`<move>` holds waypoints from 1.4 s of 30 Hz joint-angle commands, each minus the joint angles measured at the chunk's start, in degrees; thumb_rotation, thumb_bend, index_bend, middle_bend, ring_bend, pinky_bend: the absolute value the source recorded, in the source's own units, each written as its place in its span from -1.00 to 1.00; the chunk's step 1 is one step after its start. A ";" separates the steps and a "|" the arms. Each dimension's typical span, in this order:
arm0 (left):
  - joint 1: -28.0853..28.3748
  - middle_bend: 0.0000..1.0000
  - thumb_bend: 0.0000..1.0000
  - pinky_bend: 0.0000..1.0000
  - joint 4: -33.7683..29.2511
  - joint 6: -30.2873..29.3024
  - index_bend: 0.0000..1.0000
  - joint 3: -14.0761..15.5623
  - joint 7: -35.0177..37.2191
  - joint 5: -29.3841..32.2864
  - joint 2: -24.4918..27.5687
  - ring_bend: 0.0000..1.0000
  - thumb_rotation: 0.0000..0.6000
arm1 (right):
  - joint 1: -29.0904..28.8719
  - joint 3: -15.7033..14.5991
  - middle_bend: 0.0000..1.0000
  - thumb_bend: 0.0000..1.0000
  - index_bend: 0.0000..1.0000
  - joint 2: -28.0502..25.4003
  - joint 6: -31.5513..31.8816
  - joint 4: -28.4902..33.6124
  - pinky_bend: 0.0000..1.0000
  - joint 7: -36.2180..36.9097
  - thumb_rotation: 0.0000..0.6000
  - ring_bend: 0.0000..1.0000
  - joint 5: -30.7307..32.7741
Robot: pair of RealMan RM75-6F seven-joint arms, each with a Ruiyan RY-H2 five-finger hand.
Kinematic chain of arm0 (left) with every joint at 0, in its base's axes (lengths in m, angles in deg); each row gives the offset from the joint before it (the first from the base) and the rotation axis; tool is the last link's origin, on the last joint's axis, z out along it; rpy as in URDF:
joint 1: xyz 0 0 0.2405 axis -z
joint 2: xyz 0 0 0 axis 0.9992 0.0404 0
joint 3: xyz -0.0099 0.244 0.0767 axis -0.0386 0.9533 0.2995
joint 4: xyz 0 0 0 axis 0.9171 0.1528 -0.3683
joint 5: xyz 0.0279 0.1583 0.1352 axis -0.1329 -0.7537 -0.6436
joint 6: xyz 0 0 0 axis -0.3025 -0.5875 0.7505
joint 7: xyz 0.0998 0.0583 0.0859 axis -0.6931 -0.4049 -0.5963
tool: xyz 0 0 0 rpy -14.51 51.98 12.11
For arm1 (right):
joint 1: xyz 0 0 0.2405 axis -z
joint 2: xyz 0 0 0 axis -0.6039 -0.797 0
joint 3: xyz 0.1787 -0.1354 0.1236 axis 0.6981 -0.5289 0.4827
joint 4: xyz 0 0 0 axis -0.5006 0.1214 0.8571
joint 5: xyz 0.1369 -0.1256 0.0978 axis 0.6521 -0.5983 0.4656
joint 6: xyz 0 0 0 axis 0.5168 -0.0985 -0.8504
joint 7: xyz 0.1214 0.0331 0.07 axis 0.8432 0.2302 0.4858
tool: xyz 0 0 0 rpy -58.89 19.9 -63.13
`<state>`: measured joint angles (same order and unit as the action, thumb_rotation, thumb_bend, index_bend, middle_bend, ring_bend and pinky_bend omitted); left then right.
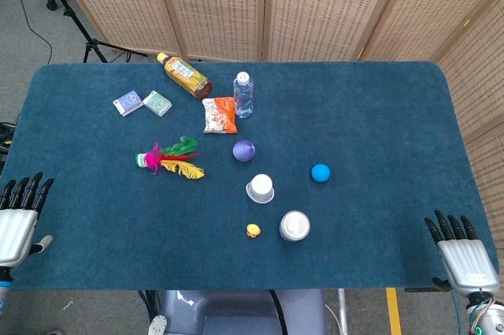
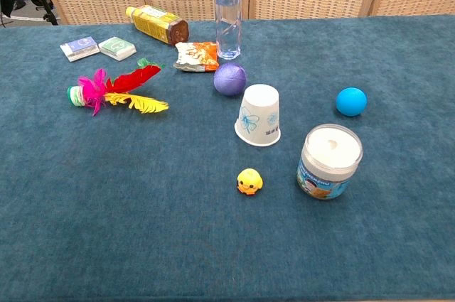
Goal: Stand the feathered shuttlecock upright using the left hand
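Observation:
The feathered shuttlecock (image 1: 168,158) lies on its side on the blue table, its green-and-white base to the left and its pink, red, green and yellow feathers fanned to the right. In the chest view the shuttlecock (image 2: 114,91) sits at the left. My left hand (image 1: 20,217) hovers at the table's near left edge, fingers apart and empty, well away from the shuttlecock. My right hand (image 1: 461,252) is at the near right corner, fingers spread and empty. Neither hand appears in the chest view.
Near the shuttlecock are a purple ball (image 1: 244,150), an upturned paper cup (image 1: 261,187), a snack packet (image 1: 219,114) and a water bottle (image 1: 243,94). A tea bottle (image 1: 183,75) and two small boxes (image 1: 142,102) lie behind. A white-lidded tub (image 1: 294,225), yellow duck (image 1: 253,230) and blue ball (image 1: 320,172) stand further right.

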<state>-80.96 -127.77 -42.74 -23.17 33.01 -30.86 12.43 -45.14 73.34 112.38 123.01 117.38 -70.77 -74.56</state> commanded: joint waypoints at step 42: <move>12.02 -1.00 -0.76 -1.00 -4.36 12.87 -0.87 -9.67 -3.25 16.90 -5.49 -1.00 1.00 | 0.04 0.04 -1.00 -1.00 -1.00 -1.03 -1.16 -0.62 -1.00 3.36 1.00 -1.00 0.01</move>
<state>-71.84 -130.88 -32.66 -30.62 31.77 -17.81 8.31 -45.09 73.40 111.36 121.87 116.75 -67.42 -74.55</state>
